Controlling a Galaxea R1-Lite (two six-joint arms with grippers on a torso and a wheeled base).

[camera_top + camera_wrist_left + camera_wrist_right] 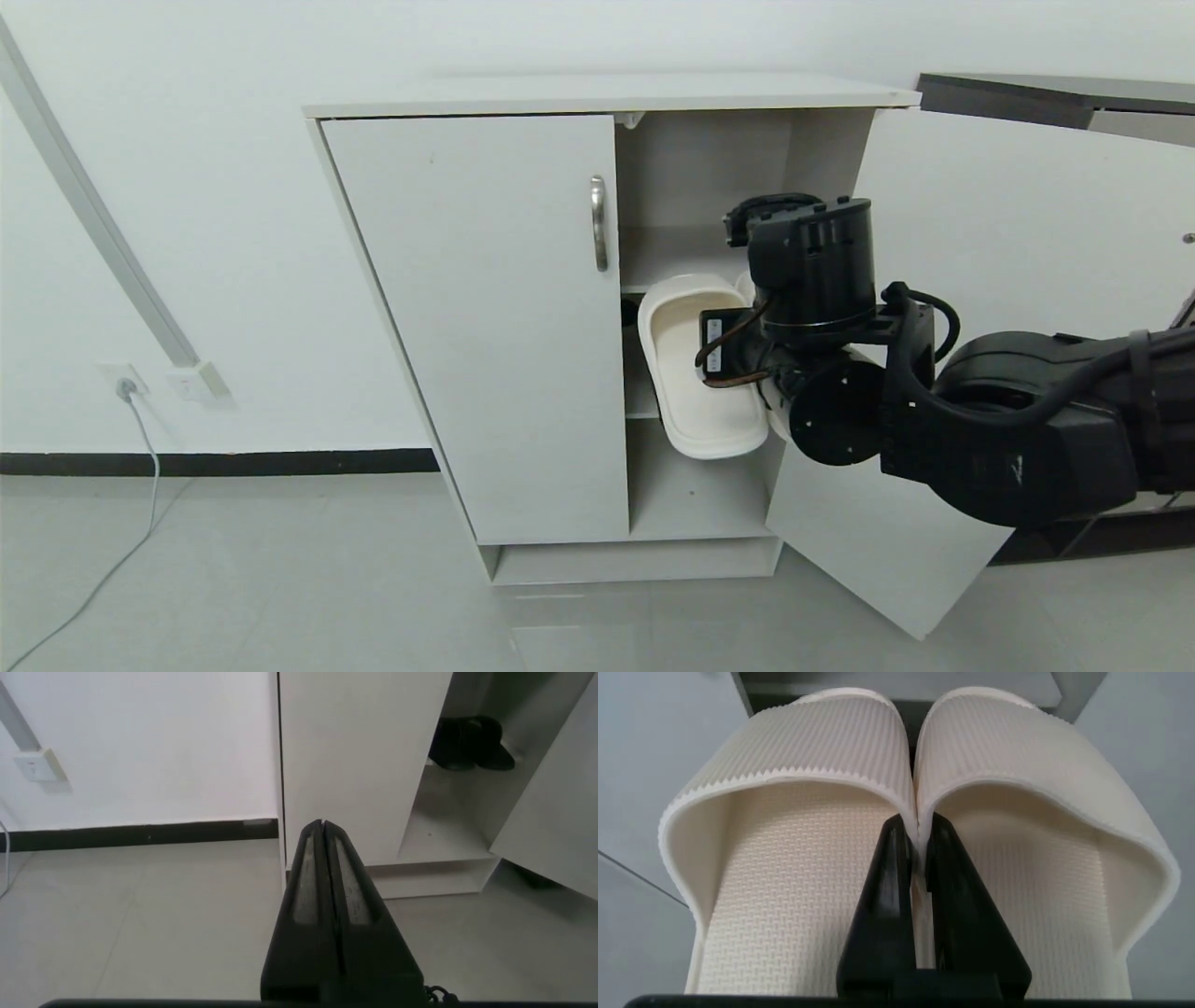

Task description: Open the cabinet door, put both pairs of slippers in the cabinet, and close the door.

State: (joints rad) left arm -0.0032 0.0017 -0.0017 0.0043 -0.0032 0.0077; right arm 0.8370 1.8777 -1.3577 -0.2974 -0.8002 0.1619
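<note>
two cream slippers (803,765), inner edges clamped between the right jaws; left jaws together.

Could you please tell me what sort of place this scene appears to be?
Probably a plain indoor room, perhaps an office or test space staged like an entryway: a white cabinet holding dark footwear, a bare white wall with a socket, and a grey tiled floor.

Right door (878,541) swung open, right half of cabinet (597,93) reachable. Left door (485,327) shut, blocks left half. Cream slippers (686,373) fill opening mid-height; black slippers (472,742) occupy shelf (448,789); bottom compartment (695,485) free.
</note>
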